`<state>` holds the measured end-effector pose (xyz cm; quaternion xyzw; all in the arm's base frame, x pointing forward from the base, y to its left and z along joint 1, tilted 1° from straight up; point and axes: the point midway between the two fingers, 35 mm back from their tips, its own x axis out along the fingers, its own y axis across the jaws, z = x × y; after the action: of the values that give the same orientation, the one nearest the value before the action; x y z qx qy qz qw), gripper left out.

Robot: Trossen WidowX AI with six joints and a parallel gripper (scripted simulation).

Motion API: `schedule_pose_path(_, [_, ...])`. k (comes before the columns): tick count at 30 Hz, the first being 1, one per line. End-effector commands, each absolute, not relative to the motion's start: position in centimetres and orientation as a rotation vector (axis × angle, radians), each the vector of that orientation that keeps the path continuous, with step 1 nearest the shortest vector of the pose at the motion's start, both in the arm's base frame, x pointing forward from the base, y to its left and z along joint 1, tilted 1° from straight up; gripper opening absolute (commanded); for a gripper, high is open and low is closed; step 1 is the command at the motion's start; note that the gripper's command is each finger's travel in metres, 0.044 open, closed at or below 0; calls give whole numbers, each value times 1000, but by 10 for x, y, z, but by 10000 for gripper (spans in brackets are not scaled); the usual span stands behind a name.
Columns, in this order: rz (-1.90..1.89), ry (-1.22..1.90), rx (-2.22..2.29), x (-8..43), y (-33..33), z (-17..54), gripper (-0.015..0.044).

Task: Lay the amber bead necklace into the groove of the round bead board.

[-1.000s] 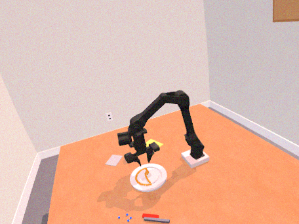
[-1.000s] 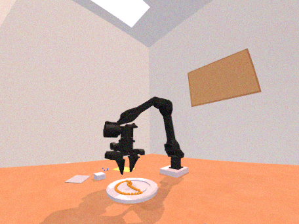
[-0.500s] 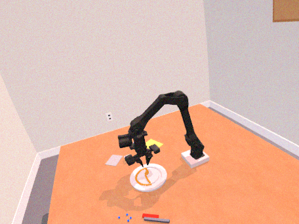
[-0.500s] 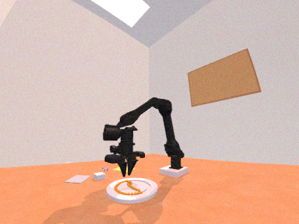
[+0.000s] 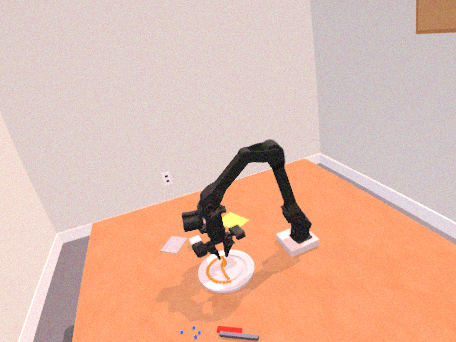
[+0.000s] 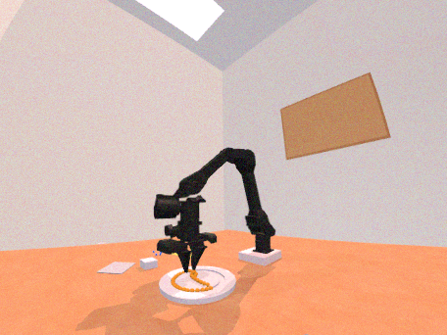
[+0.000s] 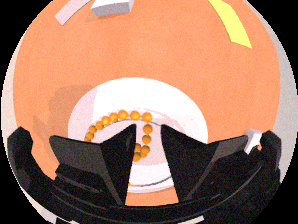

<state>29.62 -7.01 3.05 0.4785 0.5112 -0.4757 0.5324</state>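
The amber bead necklace [image 5: 220, 282] [image 6: 191, 290] [image 7: 122, 115] lies on the round white bead board [image 5: 247, 280] [image 6: 223, 291] [image 7: 150, 92]. In the top view one run curves around the board's left side, and another cuts across the middle, with a small bend at the back. The groove's right side shows no beads. My gripper [image 5: 223, 257] [image 6: 190, 270] [image 7: 148, 127] points down low over the back of the board. Its fingers are partly open, with a narrow gap. In the wrist view beads show through this gap, not pinched; the fingers hide part of the necklace.
A white block [image 5: 195, 240] [image 6: 148, 263] [image 7: 112, 7] and a pale sheet [image 5: 174, 244] [image 6: 116, 267] lie behind and left of the board. A yellow sheet [image 5: 235, 220] [image 7: 232, 25] lies behind it. A red bar [image 5: 229, 329], a grey bar [image 5: 239, 336] and several blue dots lie in front.
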Motion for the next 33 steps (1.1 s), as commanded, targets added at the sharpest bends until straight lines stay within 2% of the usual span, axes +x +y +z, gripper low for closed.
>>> schedule_pose_path(1, [-1134, 1219, 1141, 296, -70, 31, 67])
schedule_pose_path(4, [-1134, 1219, 1141, 296, -70, 31, 0])
schedule_pose_path(33, [-1134, 1219, 1141, 296, -70, 31, 0])
